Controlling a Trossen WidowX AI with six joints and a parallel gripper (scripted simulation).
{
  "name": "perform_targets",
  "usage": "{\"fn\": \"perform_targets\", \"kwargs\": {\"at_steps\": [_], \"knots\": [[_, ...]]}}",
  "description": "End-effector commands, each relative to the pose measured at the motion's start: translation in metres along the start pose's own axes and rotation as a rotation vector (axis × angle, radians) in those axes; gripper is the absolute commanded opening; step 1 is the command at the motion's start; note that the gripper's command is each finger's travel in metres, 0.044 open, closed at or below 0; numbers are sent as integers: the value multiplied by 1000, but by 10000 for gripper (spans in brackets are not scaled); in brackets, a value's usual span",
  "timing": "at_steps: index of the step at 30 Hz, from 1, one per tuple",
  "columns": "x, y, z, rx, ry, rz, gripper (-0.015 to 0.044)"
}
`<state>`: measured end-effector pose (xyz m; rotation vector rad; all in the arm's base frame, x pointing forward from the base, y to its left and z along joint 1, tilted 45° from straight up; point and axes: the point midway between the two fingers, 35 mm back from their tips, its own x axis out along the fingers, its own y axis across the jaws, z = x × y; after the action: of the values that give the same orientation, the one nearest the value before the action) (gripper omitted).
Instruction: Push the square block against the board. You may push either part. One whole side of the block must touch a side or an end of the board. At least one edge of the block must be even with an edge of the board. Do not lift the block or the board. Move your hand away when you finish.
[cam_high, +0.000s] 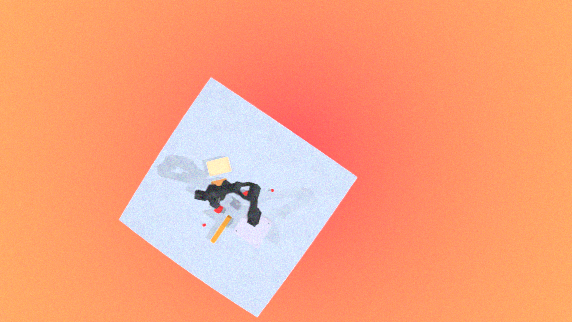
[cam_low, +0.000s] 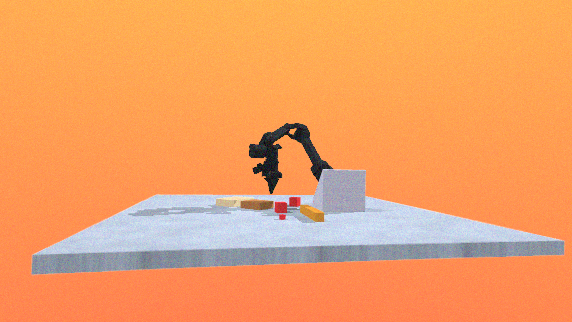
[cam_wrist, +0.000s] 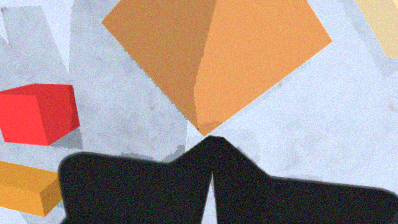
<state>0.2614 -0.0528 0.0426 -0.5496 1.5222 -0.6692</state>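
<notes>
The orange-brown square block (cam_high: 218, 182) (cam_low: 255, 204) (cam_wrist: 260, 60) lies flat on the table, partly under the arm in the top view. The cream rectangular board (cam_high: 219, 166) (cam_low: 226, 202) (cam_wrist: 387, 30) lies beside it. A narrow strip of table shows between them in the wrist view and the top view, so they look apart, with their facing sides roughly parallel. My gripper (cam_low: 271, 192) (cam_wrist: 214, 143) is shut and empty. It points down and hangs above the table. Its tips appear just off the block's near corner in the wrist view.
A red cube (cam_high: 218, 209) (cam_low: 281, 207) (cam_wrist: 25, 115) and an orange bar (cam_high: 220, 230) (cam_low: 312, 213) (cam_wrist: 25, 185) lie to the left in the wrist view. Another red cube (cam_high: 245, 193) (cam_low: 294, 201) sits near the arm. A large pale box (cam_high: 252, 231) (cam_low: 345, 190) stands by the arm's base.
</notes>
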Motion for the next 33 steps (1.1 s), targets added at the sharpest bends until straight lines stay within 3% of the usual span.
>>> {"fn": "perform_targets", "kwargs": {"at_steps": [1,20,26,31,33], "knots": [[-2,11,4,117,-8,7,0],[0,63,4,749,-5,4,0],[0,64,4,770,-5,4,0],[52,64,4,771,-6,1,0],[55,63,4,771,-7,1,0]]}}
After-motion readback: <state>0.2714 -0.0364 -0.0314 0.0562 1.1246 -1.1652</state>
